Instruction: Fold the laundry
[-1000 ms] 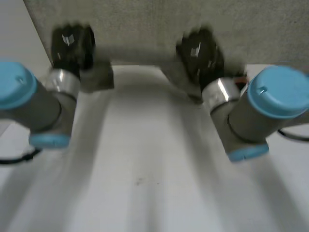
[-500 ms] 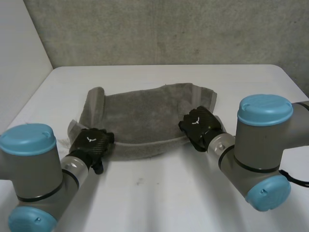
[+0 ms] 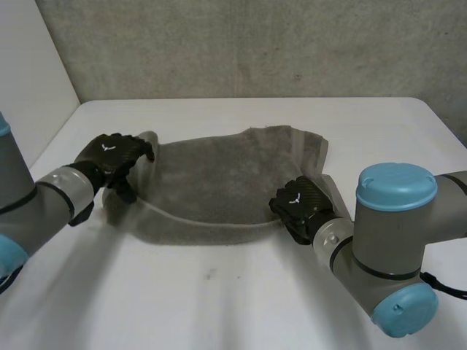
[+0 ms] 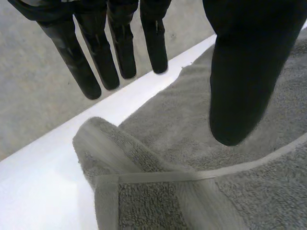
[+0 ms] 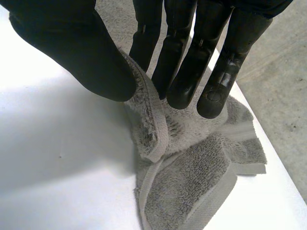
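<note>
Grey towel [image 3: 219,182] lies spread on the white worktop [image 3: 241,306], about the middle, between my two hands. In the head view it runs from left to right. The left end is doubled over on itself in a soft roll. The right end is rumpled, with a flap turned back and the pale hem band showing.

Left hand [image 3: 113,155]: over the towel's left end, at the rolled edge. My left wrist view has its fingers [image 4: 98,67] straight and set well apart from the thumb, with nothing between them. I read it as open and holding nothing. I cannot tell whether the thumb tip touches the pile. Under the palm is the folded-over edge, its hem band running across.

Right hand [image 3: 299,200]: at the towel's near right corner, on the robot's side. My right wrist view shows a ridge of the hemmed edge drawn up between the thumb and the fingers [image 5: 180,81] and pinched there, so this hand is gripping the towel. Past the fingertips the rest of that corner lies bunched in loose folds on the worktop.

The towel's near edge curves shallowly between the two hands. A grey wall [image 3: 255,44] stands behind the worktop's far edge.
</note>
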Controlling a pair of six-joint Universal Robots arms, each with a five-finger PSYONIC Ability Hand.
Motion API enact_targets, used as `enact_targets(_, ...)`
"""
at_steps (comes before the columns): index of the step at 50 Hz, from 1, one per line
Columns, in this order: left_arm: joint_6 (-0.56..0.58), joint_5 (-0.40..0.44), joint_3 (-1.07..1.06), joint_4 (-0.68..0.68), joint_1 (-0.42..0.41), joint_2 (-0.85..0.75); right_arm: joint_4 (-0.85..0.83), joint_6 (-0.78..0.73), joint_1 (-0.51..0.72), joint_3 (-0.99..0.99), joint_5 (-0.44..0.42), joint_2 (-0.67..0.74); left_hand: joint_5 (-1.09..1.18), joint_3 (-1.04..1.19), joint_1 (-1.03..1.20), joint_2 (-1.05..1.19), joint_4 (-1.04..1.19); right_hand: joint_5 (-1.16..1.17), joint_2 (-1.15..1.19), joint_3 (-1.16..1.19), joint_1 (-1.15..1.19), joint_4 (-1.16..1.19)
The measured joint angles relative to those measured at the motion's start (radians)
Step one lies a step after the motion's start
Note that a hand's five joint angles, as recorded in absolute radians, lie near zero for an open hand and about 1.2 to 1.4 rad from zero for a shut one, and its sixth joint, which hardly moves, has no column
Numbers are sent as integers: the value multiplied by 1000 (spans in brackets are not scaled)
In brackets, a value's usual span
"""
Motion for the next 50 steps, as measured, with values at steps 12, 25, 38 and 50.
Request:
enact_targets(12, 44, -5, 154, -111, 18, -163, 0, -1, 3, 4, 0, 8, 64, 66, 55, 61, 66, 0, 0, 0, 0, 0)
enact_targets(25, 199, -108, 149, -204, 20, -196, 0, -2, 2, 7, 1, 11, 51, 54, 47, 48, 51, 0, 0, 0, 0, 0)
enact_targets(38, 199, -146, 142, -195, 16, -189, 11, 0, -1, -12, 11, -17, 591, 593, 578, 596, 594, 0, 0, 0, 0, 0)
enact_targets(50, 147, -164, 91, -151, -26, 124, 275, 79, -30, -171, 29, -223, 688, 696, 650, 693, 696, 0, 0, 0, 0, 0)
